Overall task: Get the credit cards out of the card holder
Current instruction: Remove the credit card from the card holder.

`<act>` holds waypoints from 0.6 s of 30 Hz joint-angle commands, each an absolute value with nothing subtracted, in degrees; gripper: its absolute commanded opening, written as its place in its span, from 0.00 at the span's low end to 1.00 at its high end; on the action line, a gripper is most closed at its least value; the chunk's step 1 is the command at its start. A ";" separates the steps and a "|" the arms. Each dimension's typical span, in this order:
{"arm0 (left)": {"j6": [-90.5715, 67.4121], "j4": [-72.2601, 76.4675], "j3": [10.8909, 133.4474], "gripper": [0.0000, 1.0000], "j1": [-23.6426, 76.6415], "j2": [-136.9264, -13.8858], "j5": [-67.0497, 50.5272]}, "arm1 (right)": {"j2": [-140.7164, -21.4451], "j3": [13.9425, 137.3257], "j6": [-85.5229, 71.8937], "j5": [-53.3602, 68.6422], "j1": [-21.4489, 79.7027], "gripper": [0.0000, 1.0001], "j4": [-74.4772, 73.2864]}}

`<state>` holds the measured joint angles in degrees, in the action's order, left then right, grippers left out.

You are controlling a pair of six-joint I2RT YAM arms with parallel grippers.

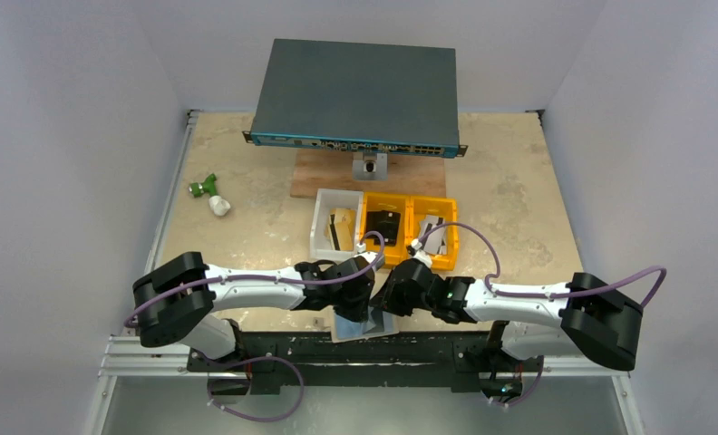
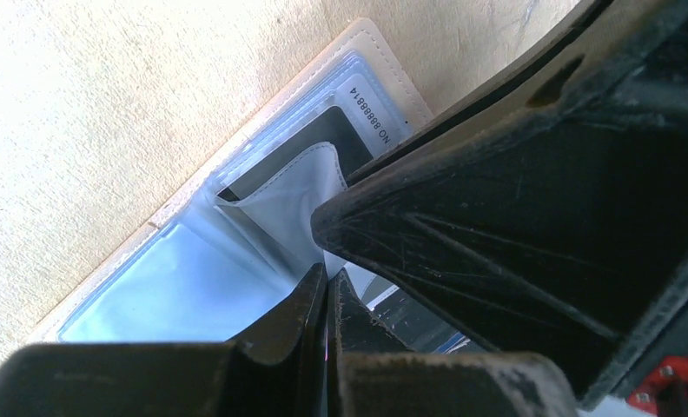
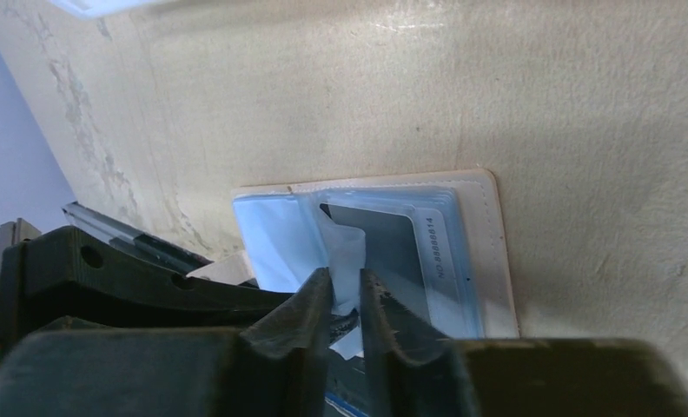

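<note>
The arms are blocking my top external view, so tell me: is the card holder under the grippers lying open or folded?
Observer: Open. The card holder lies flat on the table with its clear sleeves facing up.
Operator: Any card inside?
Observer: Yes, a dark card sits in one sleeve, beside a printed number strip.
Operator: What is the right gripper doing?
Observer: The right gripper has its jaws narrowly apart around a raised sleeve flap. I cannot tell whether it is pinching the flap.
</note>
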<state>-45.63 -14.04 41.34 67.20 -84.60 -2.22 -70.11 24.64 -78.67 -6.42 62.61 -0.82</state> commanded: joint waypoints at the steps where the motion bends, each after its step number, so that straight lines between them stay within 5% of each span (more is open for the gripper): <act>1: -45.33 -12.72 40.81 0.01 67.15 -82.60 -4.13 | -69.96 26.72 -78.97 -7.58 62.60 0.10 0.60; 3: -45.30 -13.07 40.78 0.06 67.15 -82.17 -3.97 | -69.98 27.04 -78.93 -8.18 62.61 0.00 0.10; 10: -45.20 -17.39 39.51 0.38 66.94 -75.34 -2.19 | -68.02 26.72 -78.83 -10.63 62.58 0.00 -4.06; 15: -46.19 -24.77 37.72 0.37 64.96 -69.61 0.91 | -64.76 27.08 -79.01 -11.63 62.58 0.00 -8.09; 18: -46.52 -27.61 36.04 0.28 63.26 -66.77 2.36 | -64.07 27.89 -78.20 -12.27 62.57 0.00 -9.45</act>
<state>-45.65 -21.96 38.11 65.23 -70.15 -0.89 -65.49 25.41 -78.83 -9.15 62.61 -6.17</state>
